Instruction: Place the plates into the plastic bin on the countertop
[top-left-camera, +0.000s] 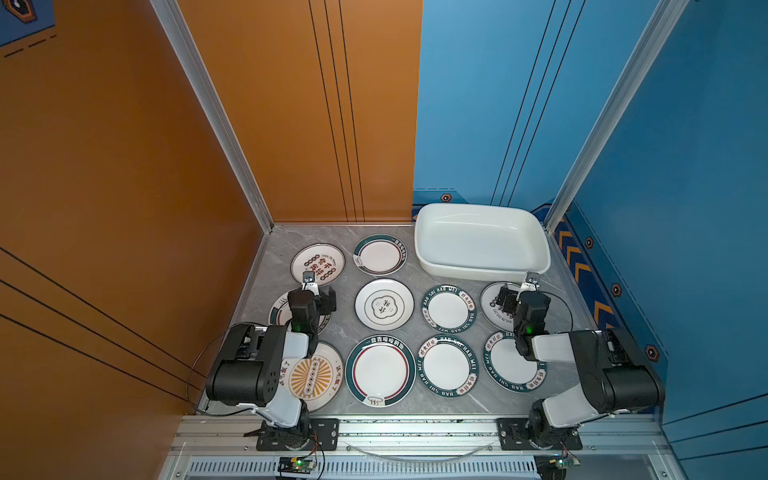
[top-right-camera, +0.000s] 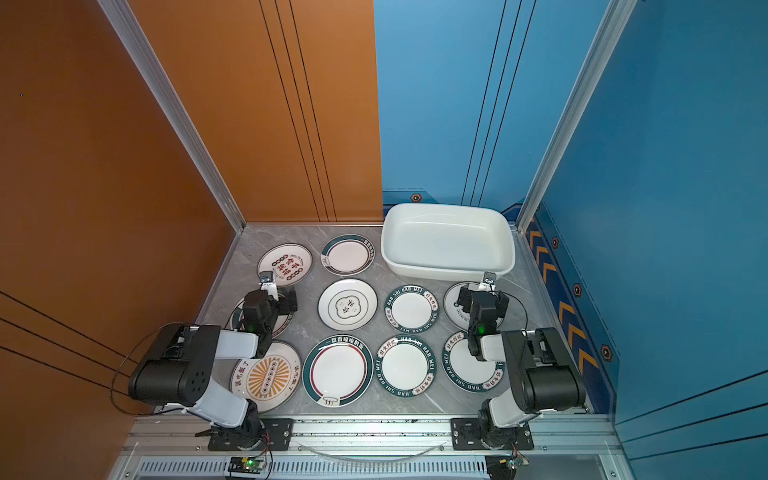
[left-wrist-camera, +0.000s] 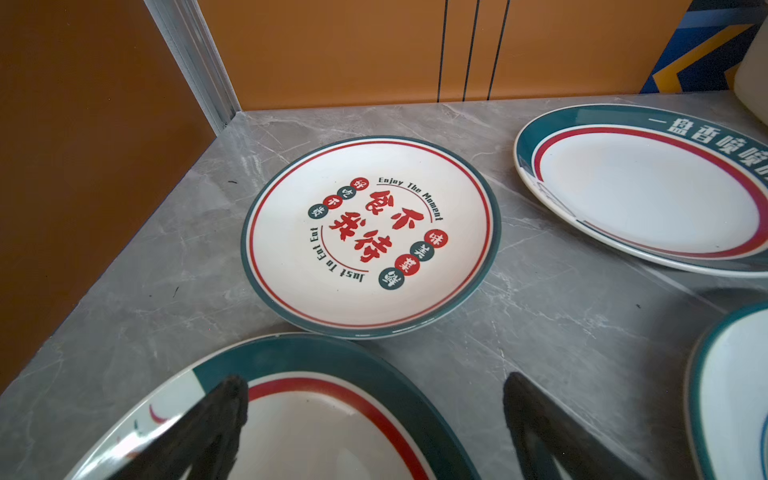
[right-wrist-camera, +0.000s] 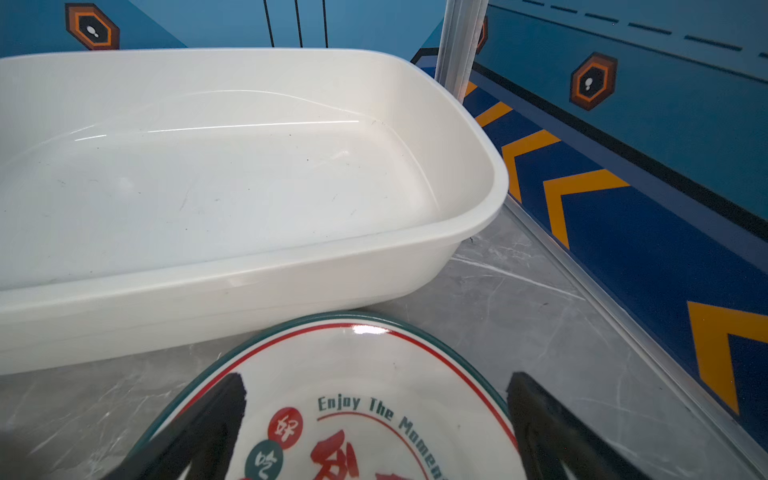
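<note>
Checking claws first: right gripper (right-wrist-camera: 374, 411) has its jaws spread wide with nothing gripped. The left gripper (left-wrist-camera: 376, 386) is the same, wide apart and empty. The large glossy white rectangular plastic bin (top-left-camera: 478, 272) is empty. Every plate I can see lies flat on the grey marble-patterned countertop (top-left-camera: 343, 326), in front of the bin or off its left end.

Relation that matters: the round white plate with red Chinese characters (right-wrist-camera: 353, 365) sits directly under the right gripper. Its far rim is just beside the bin's near wall, close to the bin's right corner; can't tell if they touch. From that claw the bin is straight ahead. The bin's long axis runs crosswise to the reach, so its wide side faces the arm. The plate is round, so no preferred grip axis.

The left gripper hovers over a white plate with broad dark-green rim and red ring (left-wrist-camera: 316, 419), well apart from the bin, past its left end.

The right arm is clearly nearer the bin. My guess at the next move: drop, pinch the rim, lift over the near wall. Risk: flat plate on slick stone, little rim to get under.
</note>
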